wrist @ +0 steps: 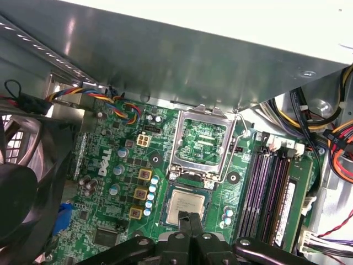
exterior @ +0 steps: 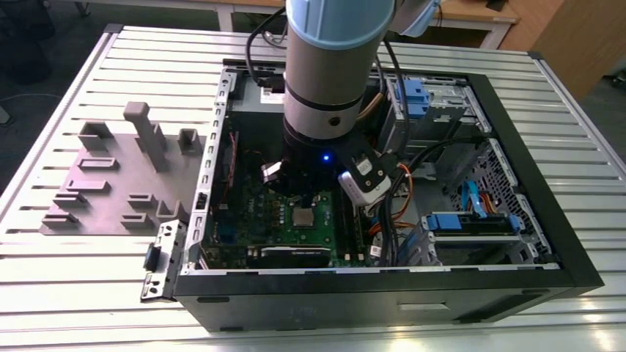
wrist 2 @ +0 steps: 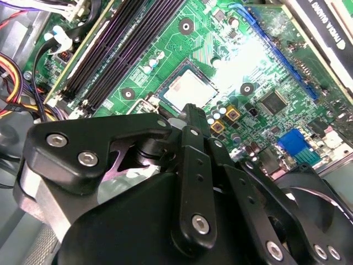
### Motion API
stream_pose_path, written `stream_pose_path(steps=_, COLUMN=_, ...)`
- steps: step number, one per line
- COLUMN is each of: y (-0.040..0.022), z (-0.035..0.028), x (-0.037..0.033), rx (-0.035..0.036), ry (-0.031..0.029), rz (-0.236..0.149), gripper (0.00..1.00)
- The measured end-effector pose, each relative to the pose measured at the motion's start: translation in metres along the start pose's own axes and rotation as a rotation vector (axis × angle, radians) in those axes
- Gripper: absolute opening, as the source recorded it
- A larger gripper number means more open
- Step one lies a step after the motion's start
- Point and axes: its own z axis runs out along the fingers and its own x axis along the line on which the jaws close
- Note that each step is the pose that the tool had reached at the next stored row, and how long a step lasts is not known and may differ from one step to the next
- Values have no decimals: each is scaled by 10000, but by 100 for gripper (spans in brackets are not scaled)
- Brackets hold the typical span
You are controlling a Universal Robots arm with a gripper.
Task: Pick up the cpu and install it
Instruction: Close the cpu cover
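The cpu (wrist: 186,205) lies flat in its socket on the green motherboard (wrist: 110,221), silver top up. It also shows as a small silver square in the exterior view, cpu (exterior: 305,217), and in the second wrist view, cpu (wrist 2: 187,88). The silver socket frame (wrist: 201,141) stands swung open beside it. My gripper (wrist: 191,218) hangs just over the chip's edge with its thin black fingertips pressed together and nothing between them. In the second wrist view the gripper (wrist 2: 191,112) ends at the chip's near rim.
The arm (exterior: 328,88) reaches down into the open computer case (exterior: 391,293). Memory slots (wrist: 270,193), a black fan (wrist: 22,182), coloured cable bundles (wrist: 110,102) and blue drive cages (exterior: 470,224) crowd the socket. A grey fixture tray (exterior: 108,183) sits on the slatted table at the exterior view's left.
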Motion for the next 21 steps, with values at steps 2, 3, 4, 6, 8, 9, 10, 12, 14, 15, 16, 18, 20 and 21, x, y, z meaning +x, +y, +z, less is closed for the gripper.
stream_pose_path(steps=2, y=0, z=0, x=0, rx=0, ry=1, rz=-35, gripper=11)
stream_pose_path(steps=3, y=-1, z=1, x=-3, rx=-1, ry=0, rz=-42, gripper=11)
stream_pose_path(steps=4, y=-2, z=1, x=-10, rx=-3, ry=-1, rz=-46, gripper=11)
stream_pose_path(steps=6, y=-6, z=0, x=-31, rx=-1, ry=1, rz=-44, gripper=11)
stream_pose_path(steps=8, y=-10, z=0, x=-54, rx=-1, ry=5, rz=-47, gripper=11)
stream_pose_path(steps=9, y=-10, z=0, x=-60, rx=-2, ry=5, rz=-50, gripper=11)
stream_pose_path(steps=10, y=-10, z=0, x=-65, rx=-2, ry=6, rz=-54, gripper=11)
stream_pose_path(steps=12, y=-11, z=-1, x=-69, rx=-1, ry=7, rz=-78, gripper=11)
stream_pose_path(steps=14, y=-10, z=-1, x=-69, rx=1, ry=11, rz=-224, gripper=11)
stream_pose_path(steps=15, y=-10, z=-1, x=-70, rx=1, ry=13, rz=-321, gripper=11)
stream_pose_path(steps=16, y=-10, z=0, x=-70, rx=2, ry=15, rz=-408, gripper=11)
stream_pose_path(steps=18, y=-10, z=-1, x=-69, rx=5, ry=20, rz=-604, gripper=11)
stream_pose_path(steps=20, y=-10, z=-1, x=-70, rx=7, ry=25, rz=-826, gripper=11)
stream_pose_path(steps=21, y=-10, z=-1, x=-70, rx=8, ry=27, rz=-909, gripper=11)
